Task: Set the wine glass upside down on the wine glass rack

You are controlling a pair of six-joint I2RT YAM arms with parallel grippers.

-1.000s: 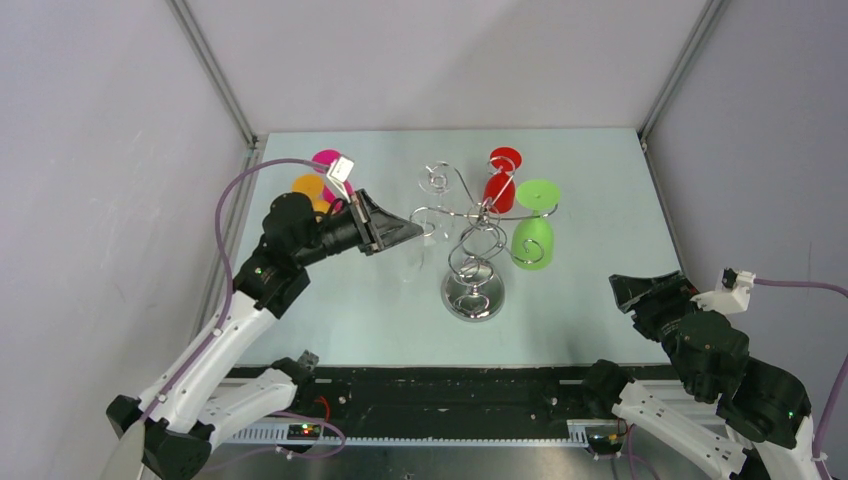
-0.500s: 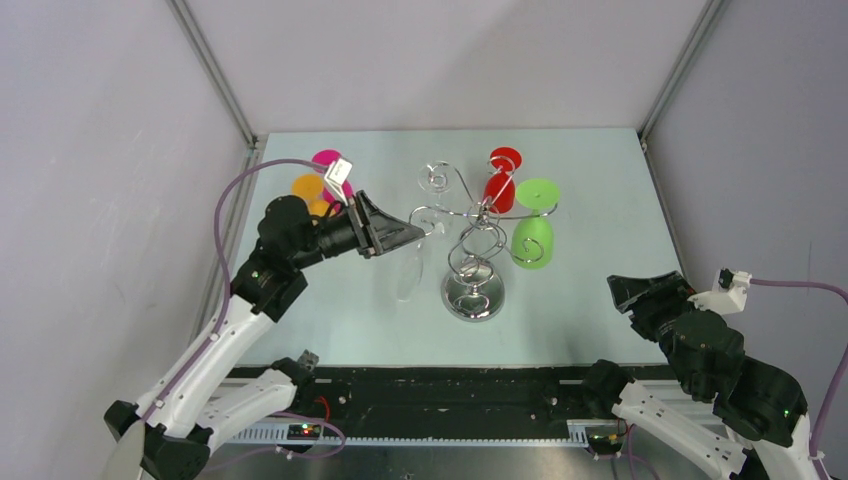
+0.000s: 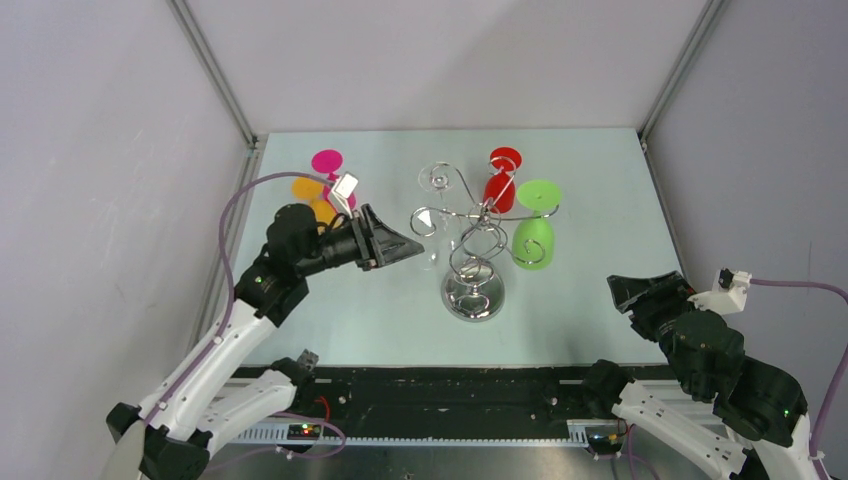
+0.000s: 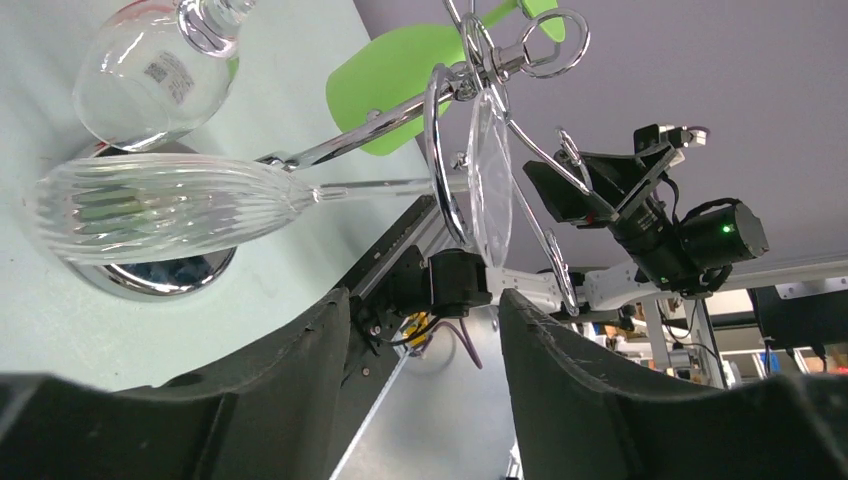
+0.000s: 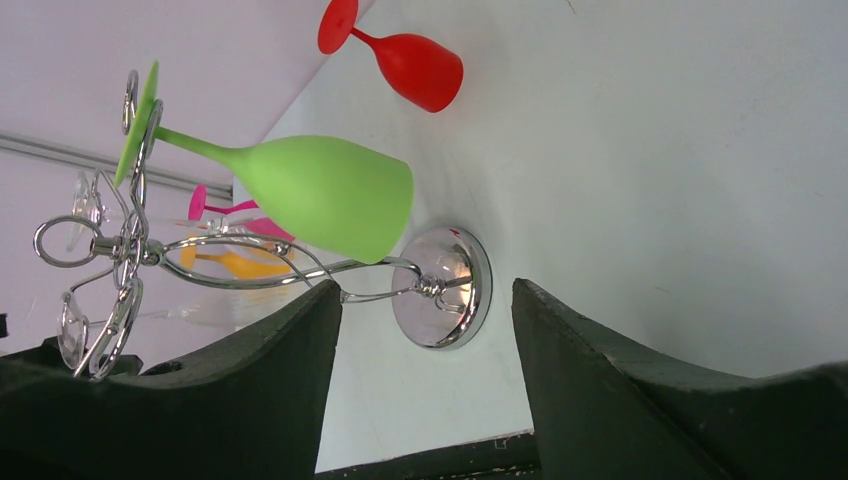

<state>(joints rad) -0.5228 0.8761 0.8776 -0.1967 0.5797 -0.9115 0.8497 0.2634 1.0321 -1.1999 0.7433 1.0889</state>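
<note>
Left gripper (image 4: pixel 422 300) jaws apart, nothing between them. Just beyond the tips, the clear ribbed wine glass (image 4: pixel 170 205) hangs on the wine glass rack (image 4: pixel 360 135). Its foot sits in a chrome loop ahead of the gap, bowl out past the frame-left jaw. Second clear glass (image 4: pixel 150 75) and green glass (image 4: pixel 385 75) farther beyond.

Pale table (image 3: pixel 380 310), grey walls (image 3: pixel 450 60), metal corner posts (image 3: pixel 215 75)

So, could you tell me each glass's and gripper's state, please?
ribbed clear glass: hanging upside down on the rack.
smooth clear glass: hanging upside down on the rack.
green glass: hanging upside down on the rack.
red glass: upside down on the table.
pink glass: upside down on the table.
orange glass: upside down on the table.
left gripper: open, empty.
right gripper: open, empty.
</note>
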